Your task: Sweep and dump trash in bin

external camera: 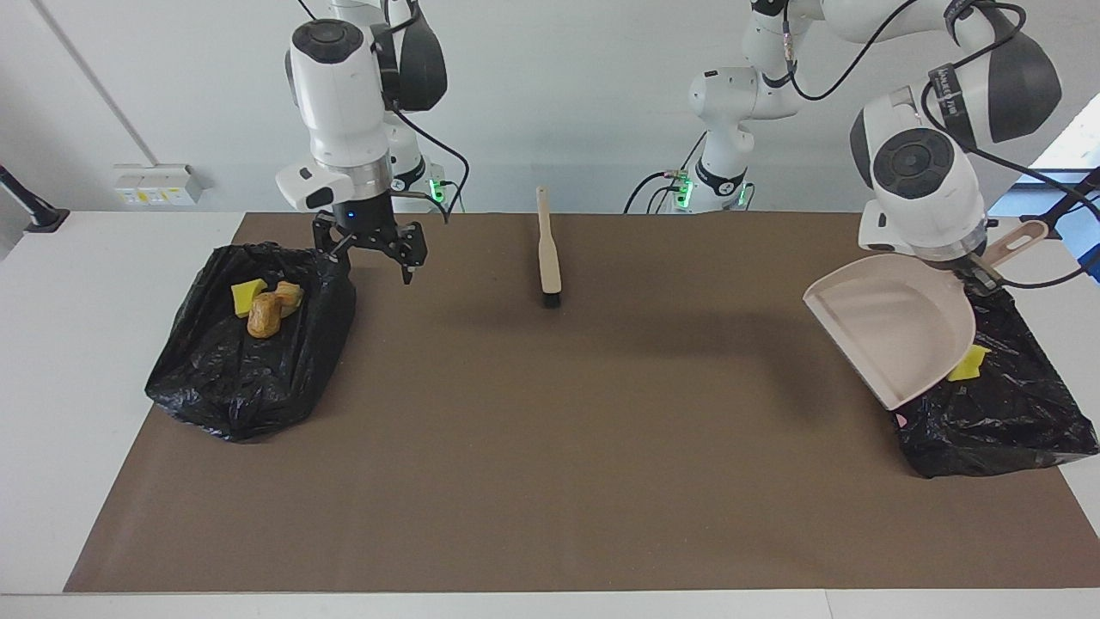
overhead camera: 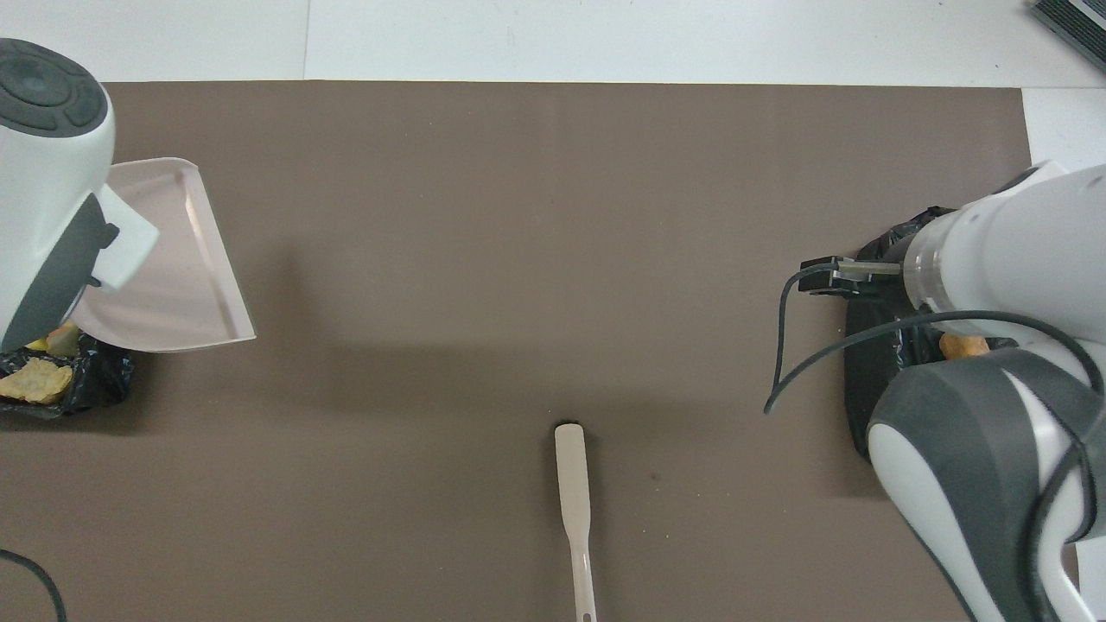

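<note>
Black bag at the right arm's end point(external camera: 249, 361): lies slumped on the brown mat point(external camera: 550, 430), mouth up so scraps stay inside; 3 pieces of trash rest on it, 1 yellow sponge chunk point(external camera: 247, 296) and 2 orange-brown bread-like lumps point(external camera: 265, 315), point(external camera: 290, 297).
Right gripper point(external camera: 371, 254): hangs over the mat just beside that bag's edge nearer the mat's middle, jaws spread and holding nothing; this arm is moving.
Brush point(external camera: 548, 254): beige, lying flat on the mat at mid-worktop, near the robots, bristles pointing away from them, handle toward them; parked, touched by neither arm.
Mat between the bags: no loose scraps show, so sweeping looks finished.
Dustpan point(external camera: 894, 331): beige, held in the air and tipped steeply, its open lip over the mat, pointing away from the second bag; the pan is empty.
Left gripper point(external camera: 978, 272): jaws pinching the dustpan's handle at the base, largely hidden under the wrist.
Black bag at the left arm's end point(external camera: 997, 413): 1 yellow sponge chunk point(external camera: 968, 364) sits by the pan's rounded side on the bag; the overhead view shows a tan lump point(overhead camera: 34, 380) in it too.
Step in hand: carrying the empty pan back, dumping done.
</note>
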Controlling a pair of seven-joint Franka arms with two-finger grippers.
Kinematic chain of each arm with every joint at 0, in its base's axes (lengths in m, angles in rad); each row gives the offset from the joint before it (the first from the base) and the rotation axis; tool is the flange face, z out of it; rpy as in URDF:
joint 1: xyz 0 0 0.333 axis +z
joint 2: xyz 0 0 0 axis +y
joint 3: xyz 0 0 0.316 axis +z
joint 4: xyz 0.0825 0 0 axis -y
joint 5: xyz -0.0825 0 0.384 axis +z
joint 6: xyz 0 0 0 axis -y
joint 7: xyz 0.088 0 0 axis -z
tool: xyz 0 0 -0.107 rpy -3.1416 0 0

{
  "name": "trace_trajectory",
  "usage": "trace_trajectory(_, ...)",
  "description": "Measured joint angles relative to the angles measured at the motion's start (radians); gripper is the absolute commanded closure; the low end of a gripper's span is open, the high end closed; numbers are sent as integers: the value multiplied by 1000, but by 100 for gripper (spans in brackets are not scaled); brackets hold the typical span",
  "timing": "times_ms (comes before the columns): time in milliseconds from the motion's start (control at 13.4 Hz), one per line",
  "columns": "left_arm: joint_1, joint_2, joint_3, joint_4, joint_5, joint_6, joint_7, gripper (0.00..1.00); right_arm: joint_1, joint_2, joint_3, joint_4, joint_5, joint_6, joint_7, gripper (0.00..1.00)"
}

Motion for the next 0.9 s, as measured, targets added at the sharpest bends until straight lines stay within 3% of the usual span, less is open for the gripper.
trace_trajectory(374,-2,29,-175,-9,-175,-39,-394,100,-8,-14,-39,111,0,-128,-18,0)
trace_trajectory(672,-3,123,-318,13,-264,-36,-727,100,-10,-71,-130,157,0,-226,-171,0)
trace_trajectory(896,-3,217,-411,105,-292,-27,-961,100,-13,-96,-193,163,5,-276,-334,0)
